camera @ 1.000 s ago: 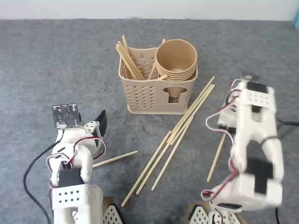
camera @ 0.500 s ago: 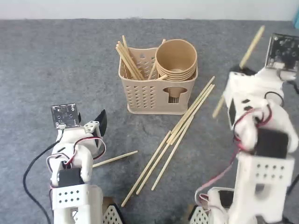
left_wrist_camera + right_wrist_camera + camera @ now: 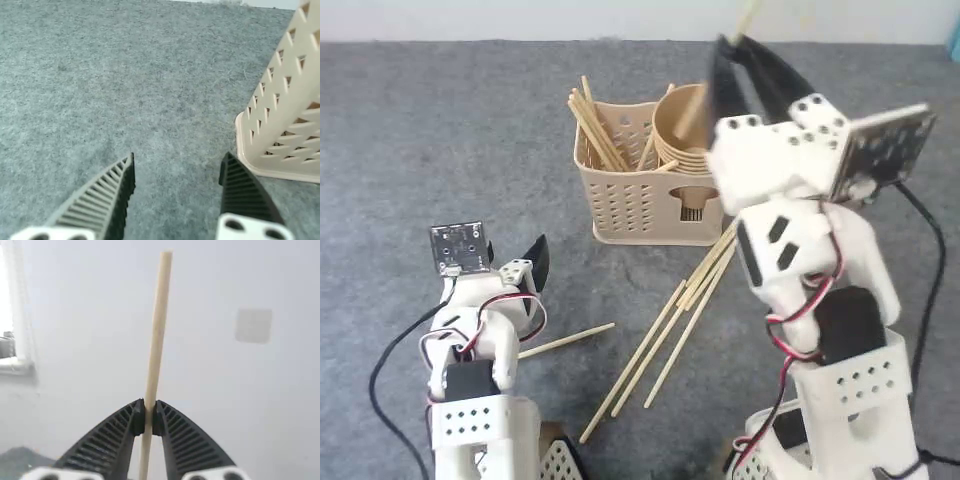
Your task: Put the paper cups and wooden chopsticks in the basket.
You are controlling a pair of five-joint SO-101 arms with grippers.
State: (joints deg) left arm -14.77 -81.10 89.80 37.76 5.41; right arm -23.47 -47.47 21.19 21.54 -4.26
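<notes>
paper cups [image 3: 696, 122] in basket [image 3: 630, 205], right gripper [image 3: 148, 419] pinching a chopstick [image 3: 159, 315] above it, left gripper [image 3: 177, 175] wide, maybe six loose chopsticks [image 3: 672, 330] left.

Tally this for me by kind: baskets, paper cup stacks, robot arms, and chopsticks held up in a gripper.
Beige perforated plastic basket: 1
Stack of brown paper cups: 1
White robot arms: 2, left arm and right arm
Thin wooden chopstick held in the right gripper jaws: 1
Total: 5
</notes>
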